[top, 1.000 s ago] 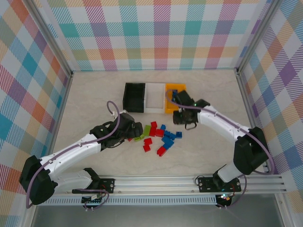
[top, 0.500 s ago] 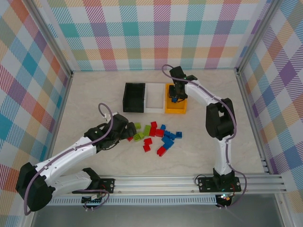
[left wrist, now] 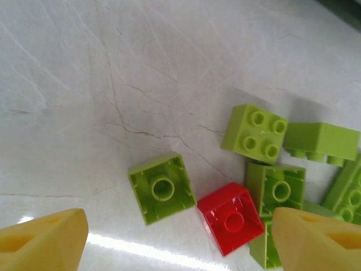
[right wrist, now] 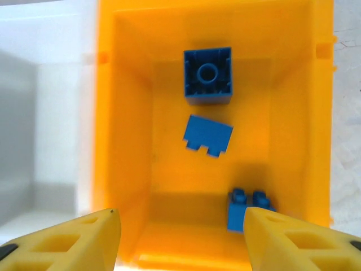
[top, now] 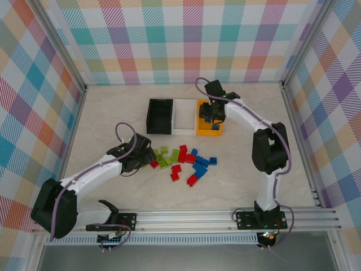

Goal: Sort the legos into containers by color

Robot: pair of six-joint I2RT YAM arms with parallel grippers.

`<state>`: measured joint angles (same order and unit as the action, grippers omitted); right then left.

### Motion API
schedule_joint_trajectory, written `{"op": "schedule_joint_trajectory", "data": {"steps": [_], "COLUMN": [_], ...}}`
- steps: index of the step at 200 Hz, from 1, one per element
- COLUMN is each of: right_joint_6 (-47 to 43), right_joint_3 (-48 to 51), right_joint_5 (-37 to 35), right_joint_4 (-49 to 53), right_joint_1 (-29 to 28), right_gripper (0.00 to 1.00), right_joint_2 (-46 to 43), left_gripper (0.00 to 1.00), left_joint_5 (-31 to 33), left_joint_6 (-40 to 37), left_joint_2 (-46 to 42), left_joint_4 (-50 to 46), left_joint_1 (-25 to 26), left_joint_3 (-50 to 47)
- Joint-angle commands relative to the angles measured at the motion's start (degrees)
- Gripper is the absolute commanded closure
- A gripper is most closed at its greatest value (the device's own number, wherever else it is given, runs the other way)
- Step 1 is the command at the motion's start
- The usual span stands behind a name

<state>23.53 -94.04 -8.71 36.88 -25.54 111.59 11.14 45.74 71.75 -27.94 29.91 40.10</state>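
Released and empty, the right gripper (right wrist: 180,228) hangs over the orange-yellow rectangular plastic bin (right wrist: 130,113), with its yellow fingertips (right wrist: 73,240) spread apart at 7 and 5 o'clock of the wrist view and nothing between them. Three small blue plastic bricks lie on that bin's floor. The upside-down blue brick (right wrist: 207,74), with its hollow underside showing, lies at 12 o'clock from the gripper. The tilted blue brick (right wrist: 207,135) is just nearer, and the studded blue brick (right wrist: 248,210) sits at 2 o'clock, near one fingertip. In the top view this bin forms the 3 o'clock end of a joined row, with the white plastic bin (top: 185,116) in the middle and the black plastic bin (top: 159,116) at the 9 o'clock end. The left gripper (top: 148,160), its jaws likewise apart and grasping nothing, is low over the pale marble-patterned table (top: 113,113). It is at the 9 o'clock edge of the loose pile of lime green, red and blue bricks (top: 183,161). Its wrist view shows the upside-down lime green brick (left wrist: 162,188) and the upside-down red brick (left wrist: 231,217) lying between its fingers. The studs-up lime green brick (left wrist: 255,134) is at 1 o'clock.
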Motion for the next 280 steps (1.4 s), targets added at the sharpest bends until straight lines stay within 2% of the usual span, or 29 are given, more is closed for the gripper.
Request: {"op": "schedule_joint_trajectory", "data": {"steps": [1,63,92,132,153,176,203,239,280], "right_joint_6": [1.6,2.3,2.3,2.7,3.1,3.9,4.5,5.0,5.4], "right_joint_3": [4.2,13.4,15.2,16.1,16.6,18.6,21.3,24.1,25.6], "right_joint_5": [1.5,3.2,2.6,2.6,2.9,3.6,3.8,4.1,5.0], "right_joint_4": [-4.0,-7.6,-8.1,-8.3,-8.5,-9.2,-9.7,-9.5,-9.3], "right_joint_1": [-1.0,-1.1,-1.1,-1.1,-1.1,-1.1,-1.1,-1.1,-1.2], "right_gripper": [0.41,0.43,0.44,0.44,0.44,0.44,0.44,0.44,0.44], "right_joint_2": [-5.1,-12.8,-14.2,-14.5,-15.1,-16.7,-18.3,-20.2,-22.3], "left_gripper": [0.23,0.34,0.50,0.69,0.73,0.73,0.73,0.73,0.73], "left_joint_5": [-2.1,-0.2,-1.1,-0.6,-0.3,1.5,4.9,13.3,14.7], "left_joint_6": [2.3,4.7,4.8,5.1,4.9,2.9,0.3,-5.8,-7.5], "left_joint_2": [4.0,11.0,11.8,8.4,6.3,6.4,11.8,27.1,41.6], "left_joint_4": [3.9,7.0,7.5,6.1,4.6,1.8,0.5,-3.0,-5.8], "left_joint_1": [-1.4,-3.5,-3.5,-3.5,-3.5,-3.6,-3.7,-3.9,-4.2], "left_joint_3": [-0.4,-1.2,-1.7,-2.6,-0.5,7.5,21.0,40.0,53.9]}}
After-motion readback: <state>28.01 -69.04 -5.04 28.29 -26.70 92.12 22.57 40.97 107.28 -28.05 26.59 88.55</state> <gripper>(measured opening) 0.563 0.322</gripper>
